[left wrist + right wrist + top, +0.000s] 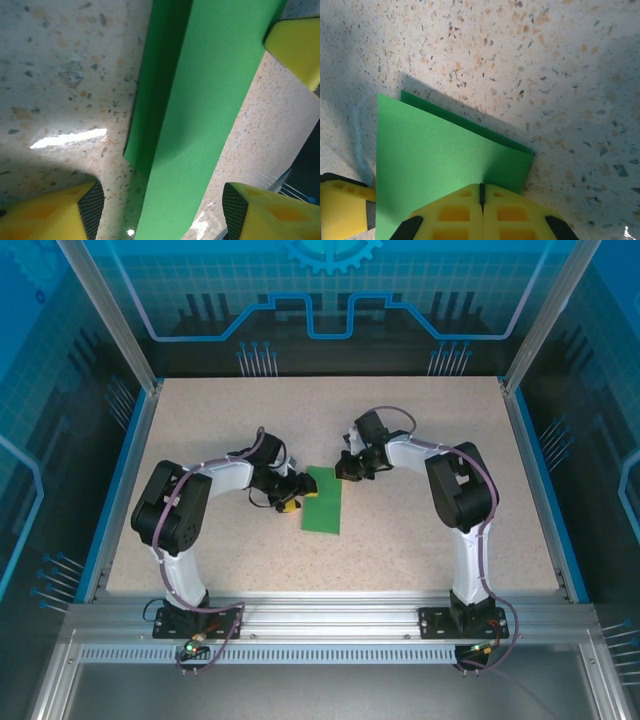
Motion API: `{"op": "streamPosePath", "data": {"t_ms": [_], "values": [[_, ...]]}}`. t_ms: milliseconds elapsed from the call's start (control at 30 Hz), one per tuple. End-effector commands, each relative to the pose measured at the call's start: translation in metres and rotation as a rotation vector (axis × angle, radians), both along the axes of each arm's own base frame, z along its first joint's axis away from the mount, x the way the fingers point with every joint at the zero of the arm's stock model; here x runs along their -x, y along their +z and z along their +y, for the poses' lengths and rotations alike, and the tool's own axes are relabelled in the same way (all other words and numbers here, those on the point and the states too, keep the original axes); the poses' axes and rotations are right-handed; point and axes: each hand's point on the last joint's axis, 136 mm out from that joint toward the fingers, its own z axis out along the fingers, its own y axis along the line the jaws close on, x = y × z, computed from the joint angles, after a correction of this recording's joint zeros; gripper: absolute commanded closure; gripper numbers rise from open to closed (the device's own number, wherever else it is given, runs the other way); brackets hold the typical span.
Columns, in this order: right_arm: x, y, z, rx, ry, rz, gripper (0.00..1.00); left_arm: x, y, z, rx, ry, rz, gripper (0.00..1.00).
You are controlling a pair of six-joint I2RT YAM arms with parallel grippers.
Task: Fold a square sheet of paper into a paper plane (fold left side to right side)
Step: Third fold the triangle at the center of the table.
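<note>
The square sheet of paper [323, 499] lies folded in half as a narrow bright green rectangle in the middle of the table. In the left wrist view the paper [200, 100] runs between the jaws with its upper layer slightly lifted over a darker lower layer. My left gripper [291, 502] stands open at the paper's left edge, its yellow fingertips [55, 212] apart on either side of the strip. My right gripper [346, 469] is shut, its joined tips [481, 192] resting on top of the paper [435, 155] near its far right corner.
The speckled tabletop [430, 530] has blue rails [535, 480] along its sides and an aluminium frame [320, 615] at the near edge. The right gripper's yellow finger [295, 47] shows in the left wrist view, and a left finger [345, 207] in the right wrist view.
</note>
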Motion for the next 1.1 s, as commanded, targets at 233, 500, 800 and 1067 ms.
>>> {"op": "streamPosePath", "data": {"t_ms": [233,500,800,1067], "values": [[0.006,-0.004,0.007,0.002,0.038,0.005,1.00,0.011,0.002,-0.028,0.065,-0.065,0.025,0.53],[-0.003,0.025,0.000,0.018,0.044,-0.128,0.83,0.014,0.005,-0.025,0.036,-0.049,0.045,0.82],[0.023,0.079,-0.027,0.070,0.098,-0.398,0.49,0.014,0.009,-0.027,0.023,-0.040,0.057,0.98],[0.113,0.082,-0.021,0.126,0.320,-0.566,0.26,0.011,0.020,-0.032,0.047,-0.044,0.075,1.00]]}}
